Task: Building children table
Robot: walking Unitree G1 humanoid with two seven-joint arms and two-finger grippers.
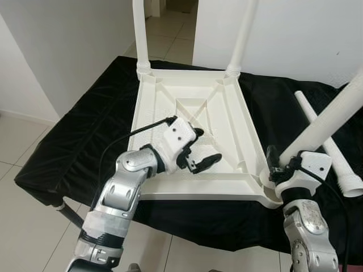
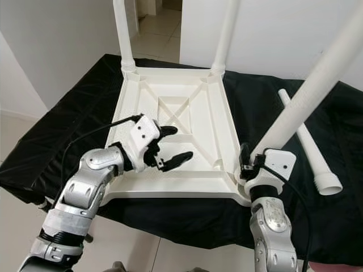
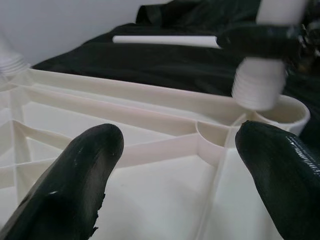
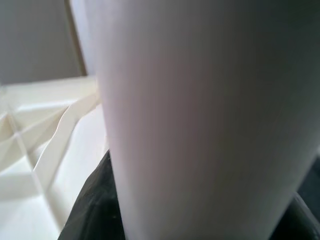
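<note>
Left eye view: a white plastic tabletop (image 1: 227,113) lies upside down on a black cloth (image 1: 79,136) in the centre of the frame. Two white legs (image 1: 139,34) stand upright in its far corner sockets at the top. The left gripper (image 1: 199,148), left of centre, hovers over the tabletop's ribbed underside with its two black fingers spread apart. At lower right, the right gripper (image 1: 282,165) pinches a third leg (image 1: 329,122), which leans up toward the upper right, its lower end at the near right corner socket (image 1: 272,195). A loose leg (image 1: 329,148) lies on the cloth at the right edge.

Left wrist view: two spread black fingertips (image 3: 70,185) frame the ribbed underside; the held leg's threaded end (image 3: 257,87) sits just above the corner socket, upper right.

Right wrist view: the white leg (image 4: 210,120) runs down the middle, close and blurred, with the tabletop at left.
</note>
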